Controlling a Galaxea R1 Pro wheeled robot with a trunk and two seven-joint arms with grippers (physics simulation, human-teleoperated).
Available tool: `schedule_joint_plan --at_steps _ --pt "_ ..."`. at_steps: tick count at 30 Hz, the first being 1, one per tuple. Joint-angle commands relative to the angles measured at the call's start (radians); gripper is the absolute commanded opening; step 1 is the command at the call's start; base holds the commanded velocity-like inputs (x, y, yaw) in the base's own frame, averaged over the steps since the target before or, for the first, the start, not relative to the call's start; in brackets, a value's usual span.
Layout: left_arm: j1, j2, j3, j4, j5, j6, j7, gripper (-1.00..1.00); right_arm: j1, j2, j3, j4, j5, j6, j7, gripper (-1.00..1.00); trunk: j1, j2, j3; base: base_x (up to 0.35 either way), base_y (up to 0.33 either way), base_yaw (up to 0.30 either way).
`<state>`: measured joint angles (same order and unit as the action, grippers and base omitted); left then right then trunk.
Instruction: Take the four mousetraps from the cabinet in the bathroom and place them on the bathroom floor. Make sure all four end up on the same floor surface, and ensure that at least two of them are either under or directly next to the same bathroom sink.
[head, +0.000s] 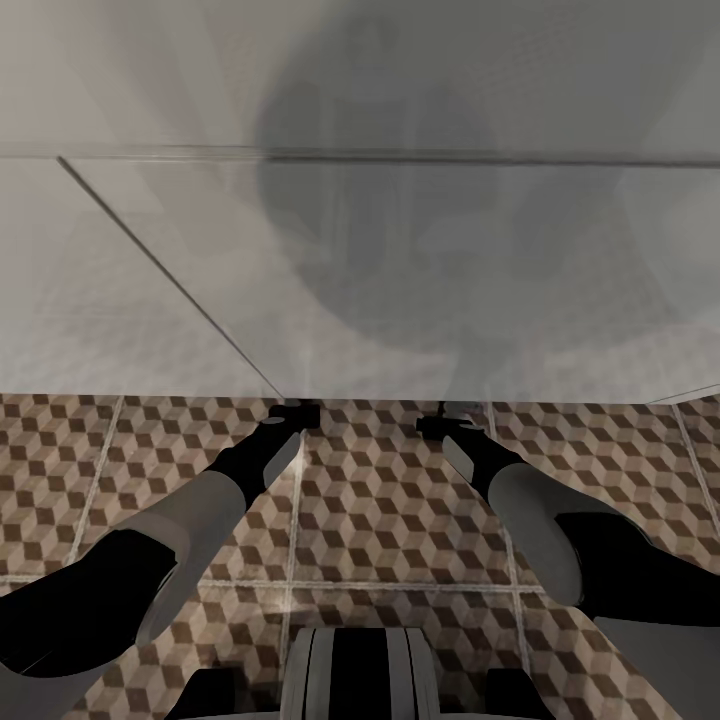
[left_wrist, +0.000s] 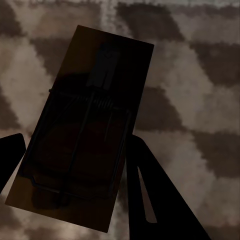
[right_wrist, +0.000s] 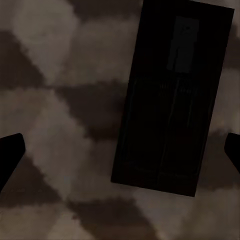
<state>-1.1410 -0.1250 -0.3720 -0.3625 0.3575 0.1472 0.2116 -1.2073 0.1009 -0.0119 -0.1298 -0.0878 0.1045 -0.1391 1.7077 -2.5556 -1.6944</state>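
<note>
Cube-patterned tile of the bathroom floor (head: 400, 520) lies under both arms, ending at a pale grey wall face (head: 400, 280) with a blurred dark reflection. Left gripper (left_wrist: 75, 165): fingers spread, one mousetrap (left_wrist: 82, 135) between them over the tile; contact not resolvable. Right gripper (right_wrist: 120, 155): fingers wide apart, holding nothing; second mousetrap (right_wrist: 172, 100) flat on the tile between them.

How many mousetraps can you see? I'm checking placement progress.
2: one mousetrap between the left gripper's fingers, another mousetrap on the tiled floor beneath the right gripper. Others may be out of view.
</note>
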Motion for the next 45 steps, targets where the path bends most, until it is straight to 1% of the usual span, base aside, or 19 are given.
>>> schedule_joint_plan --at_steps 1,17,21,22,26,29,41,45 --pt "0.0 0.001 -0.008 -0.002 0.008 0.005 0.008 -1.0 0.0 0.0 0.0 -0.002 -0.009 0.004 -0.004 1.0 0.0 0.0 -0.001 0.0 0.0 0.0" --pt "0.0 0.002 -0.01 -0.001 0.006 0.001 0.008 -1.0 0.0 0.0 0.0 -0.002 -0.009 0.003 -0.004 1.0 0.0 0.0 -0.001 0.0 0.0 0.0" --pt "0.0 0.002 -0.011 0.006 0.006 -0.044 0.008 -1.0 0.0 0.001 0.0 -0.002 -0.009 0.001 -0.004 1.0 0.0 0.0 -0.001 0.0 0.0 0.0" --pt "0.0 0.002 -0.012 0.017 0.007 -0.072 0.008 -1.0 0.0 0.001 0.0 -0.002 -0.009 -0.002 -0.004 1.0 0.0 0.0 -0.001 0.0 0.0 0.0" --pt "0.0 0.002 -0.013 0.059 0.006 -0.126 0.008 -1.0 0.0 0.001 -0.001 -0.002 -0.009 -0.007 -0.004 1.0 0.0 0.0 -0.001 0.0 0.0 0.0" --pt "0.0 0.002 -0.013 0.084 0.005 -0.146 0.008 -1.0 0.0 0.002 0.0 -0.003 -0.005 -0.011 -0.004 1.0 0.0 0.0 -0.001 0.0 0.0 0.0" --pt "0.0 0.002 -0.013 0.101 0.005 -0.158 0.008 -1.0 0.0 0.002 0.009 -0.017 0.009 -0.017 -0.003 1.0 0.0 0.0 -0.001 0.0 0.0 0.0" --pt "0.0 0.002 -0.013 0.101 0.005 -0.157 0.008 -1.0 0.0 0.002 0.013 -0.019 0.011 -0.042 -0.002 1.0 0.0 0.0 -0.001 0.0 0.0 0.0"
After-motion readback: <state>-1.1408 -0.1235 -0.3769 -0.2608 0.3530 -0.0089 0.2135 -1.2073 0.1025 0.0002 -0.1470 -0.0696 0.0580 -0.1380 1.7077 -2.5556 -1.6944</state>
